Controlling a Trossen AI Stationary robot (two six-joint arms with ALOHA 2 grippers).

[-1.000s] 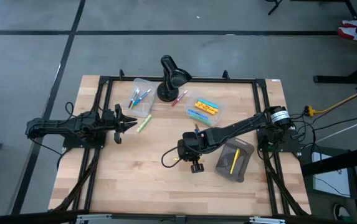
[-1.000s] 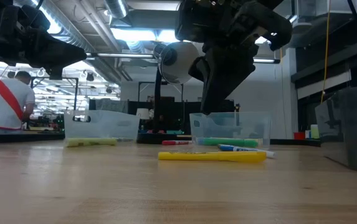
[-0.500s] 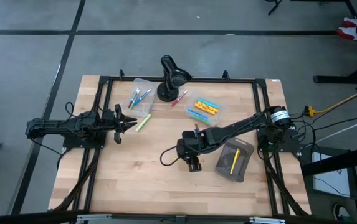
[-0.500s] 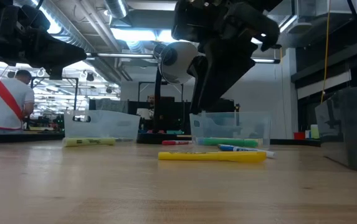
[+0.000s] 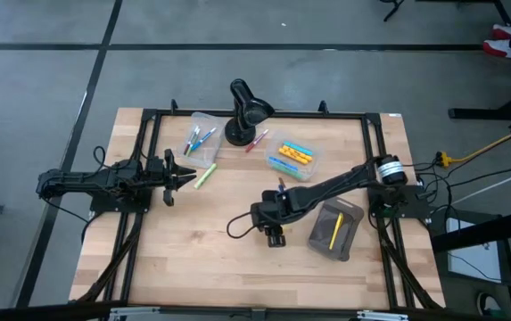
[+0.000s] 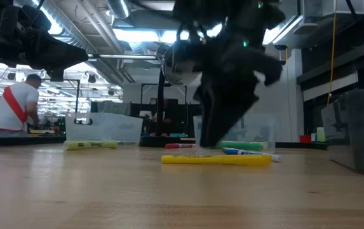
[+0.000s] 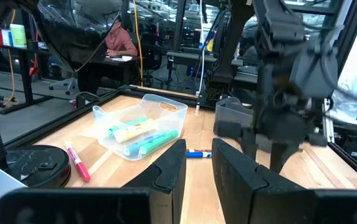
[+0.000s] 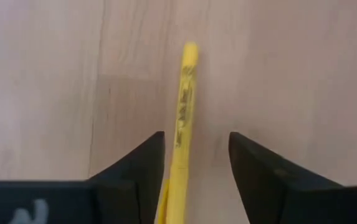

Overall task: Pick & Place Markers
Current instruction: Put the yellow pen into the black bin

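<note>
A yellow marker (image 8: pixel 183 106) lies flat on the wooden table (image 5: pixel 193 259), also plain in the low view as the yellow marker (image 6: pixel 216 159). My right gripper (image 8: pixel 195 137) points down over it, open, one finger on each side of the marker and along its length, with a gap on both sides. From above, the right gripper (image 5: pixel 268 225) hides the marker. My left gripper (image 5: pixel 188 176) waits level at the table's left, slightly open with nothing in it, shown by its own wrist view as the left gripper (image 7: pixel 199 171).
Two clear bins (image 5: pixel 200 138) (image 5: pixel 292 156) at the back hold markers. A black desk lamp (image 5: pixel 242 111) stands between them, a red marker (image 5: pixel 257 141) by its base. A light-green marker (image 5: pixel 205 178) lies near my left gripper. A grey bin (image 5: pixel 349 214) with a yellow marker in it lies to the right.
My right gripper has come down toward the yellow marker and shifted a little toward the table's left edge. The marker has stayed where it was.
</note>
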